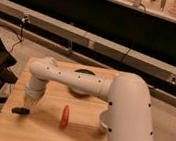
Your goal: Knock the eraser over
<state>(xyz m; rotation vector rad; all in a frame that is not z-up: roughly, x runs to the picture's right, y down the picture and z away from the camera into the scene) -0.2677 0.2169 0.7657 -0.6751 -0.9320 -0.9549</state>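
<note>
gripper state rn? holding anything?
Gripper: low over the table, just above and right of the eraser; nearly closed, holding nothing.

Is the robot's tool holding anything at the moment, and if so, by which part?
Nothing looks held. The tool hangs right above the eraser, which rests on the table; there is no contact between them.
</note>
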